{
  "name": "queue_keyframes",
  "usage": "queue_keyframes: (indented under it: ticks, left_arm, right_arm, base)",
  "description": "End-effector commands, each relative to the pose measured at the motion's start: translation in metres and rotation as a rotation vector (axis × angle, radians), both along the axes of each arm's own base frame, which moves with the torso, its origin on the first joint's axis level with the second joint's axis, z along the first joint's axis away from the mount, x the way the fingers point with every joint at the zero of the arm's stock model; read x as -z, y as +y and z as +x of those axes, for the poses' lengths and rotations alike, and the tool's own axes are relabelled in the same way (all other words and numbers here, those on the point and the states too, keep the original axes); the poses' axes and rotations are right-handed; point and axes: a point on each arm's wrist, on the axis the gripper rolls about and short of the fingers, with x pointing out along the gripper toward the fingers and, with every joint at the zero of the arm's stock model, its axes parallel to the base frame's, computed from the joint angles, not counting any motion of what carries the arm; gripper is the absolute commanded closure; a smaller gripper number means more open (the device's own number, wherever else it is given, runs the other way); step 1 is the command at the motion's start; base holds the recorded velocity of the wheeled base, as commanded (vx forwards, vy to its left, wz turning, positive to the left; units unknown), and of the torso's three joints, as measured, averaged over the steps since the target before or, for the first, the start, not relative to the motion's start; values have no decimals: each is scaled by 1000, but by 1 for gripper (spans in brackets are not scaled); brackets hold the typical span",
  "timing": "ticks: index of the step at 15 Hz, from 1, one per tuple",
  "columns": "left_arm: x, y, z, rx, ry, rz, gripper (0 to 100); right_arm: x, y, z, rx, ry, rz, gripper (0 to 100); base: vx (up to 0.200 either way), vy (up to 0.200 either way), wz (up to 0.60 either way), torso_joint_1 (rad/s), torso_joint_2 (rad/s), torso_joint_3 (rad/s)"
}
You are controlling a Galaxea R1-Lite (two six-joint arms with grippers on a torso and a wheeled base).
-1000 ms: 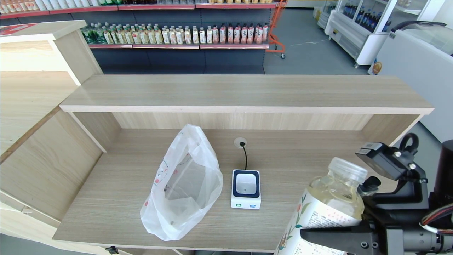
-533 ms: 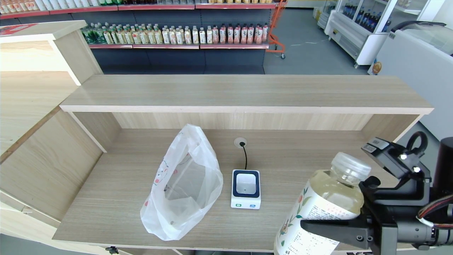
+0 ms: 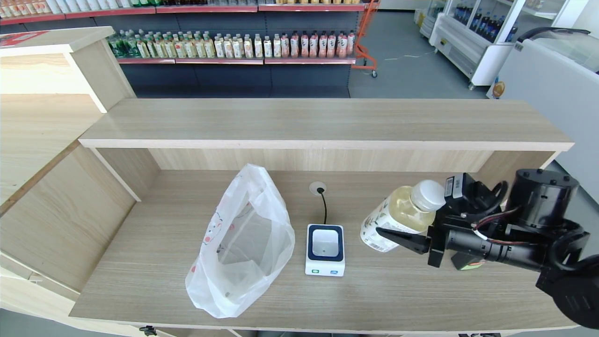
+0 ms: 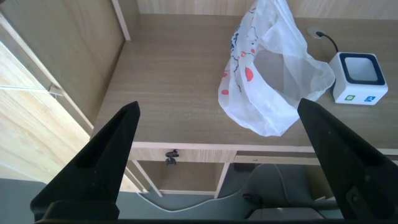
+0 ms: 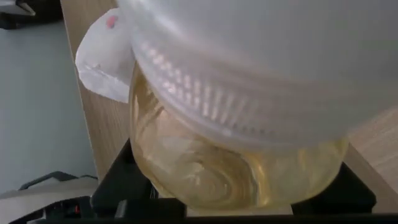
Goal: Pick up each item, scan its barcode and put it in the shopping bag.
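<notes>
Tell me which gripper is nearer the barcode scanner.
Right. The right gripper, shut on the bottle, hovers just beside the scanner on its right. The left gripper hangs open off the near edge of the counter, beyond the shopping bag.

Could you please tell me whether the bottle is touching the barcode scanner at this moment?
Apart. The head view shows a strip of bare counter between the scanner and the bottle, which the right tool holds tilted beside it.

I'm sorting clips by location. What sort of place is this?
Most likely a small shop's checkout: a wooden counter with a barcode scanner and a plastic shopping bag on it, and shelves of bottled drinks and glass-door fridges behind.
</notes>
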Motion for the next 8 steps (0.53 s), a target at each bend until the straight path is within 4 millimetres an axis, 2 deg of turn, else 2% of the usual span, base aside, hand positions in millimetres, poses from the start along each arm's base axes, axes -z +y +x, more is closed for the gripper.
queue_keyframes:
  ticks: [1,4,8]
  left_arm:
    - [0,0,0,1,-1,0,0]
    - [0,0,0,0,-1,0,0]
    - [0,0,0,1,-1,0,0]
  right_arm:
    - [39,8,38,-42,-74,-64,100]
    - [56,13,56,-149,-223,-113,100]
    - [76,27,70,-248,-331,-77,100]
  base:
    - [0,0,0,0,0,0]
    - [0,0,0,0,0,0]
    - [0,0,0,0,0,0]
